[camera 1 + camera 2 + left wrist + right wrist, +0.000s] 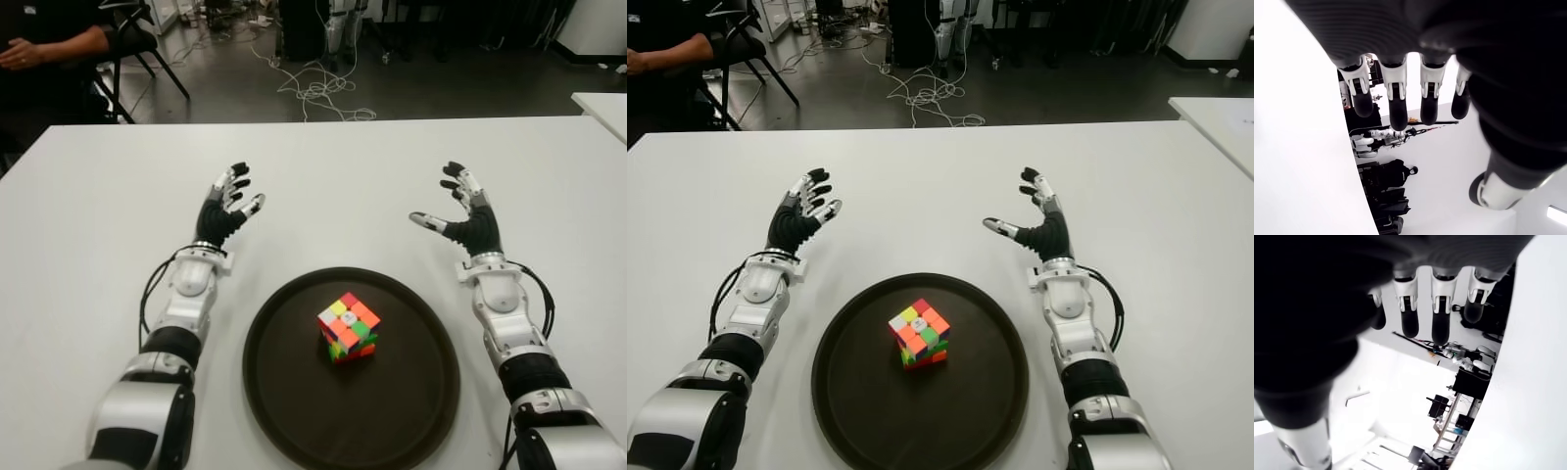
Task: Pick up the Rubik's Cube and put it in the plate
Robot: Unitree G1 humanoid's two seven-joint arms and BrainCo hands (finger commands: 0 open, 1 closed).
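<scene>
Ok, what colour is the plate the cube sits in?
Dark brown, nearly black: the round plate under the Rubik's Cube, clearest in the left eye view.

No readable text, labels, brands or numbers anywhere; cube centre mark too small.

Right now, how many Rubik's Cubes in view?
1. The multicoloured Rubik's Cube sits inside the round dark brown plate, near its centre, on the white table. Neither open robot hand holds one; none seem hidden.
</scene>
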